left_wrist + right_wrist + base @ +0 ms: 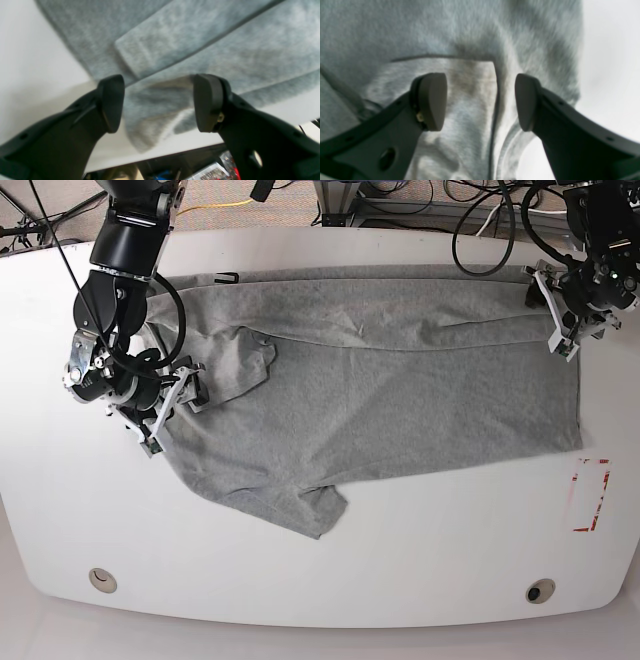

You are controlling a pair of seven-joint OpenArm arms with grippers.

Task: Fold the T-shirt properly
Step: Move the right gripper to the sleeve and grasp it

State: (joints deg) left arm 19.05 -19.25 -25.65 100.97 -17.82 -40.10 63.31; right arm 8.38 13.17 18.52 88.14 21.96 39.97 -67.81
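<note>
The heather-grey T-shirt [400, 400] lies spread across the white table, its far strip folded over onto the body. One sleeve [312, 510] sticks out toward the front, and another [245, 365] lies folded on the body. A small black mark [226, 277] shows at the far edge. My right gripper [170, 413] is open just above the shirt's left end; in the right wrist view [480, 101] a folded hem edge [495, 100] runs between its fingers. My left gripper [552, 317] is open over the shirt's right far corner; in the left wrist view [160, 103] grey cloth [155, 107] lies between its jaws.
The table's edge [175, 150] runs close behind the left gripper, with clutter below it. A red-marked patch [592, 495] sits at the table's right side. Two round fittings [100, 580] [540, 591] sit near the front edge. Cables hang behind the table.
</note>
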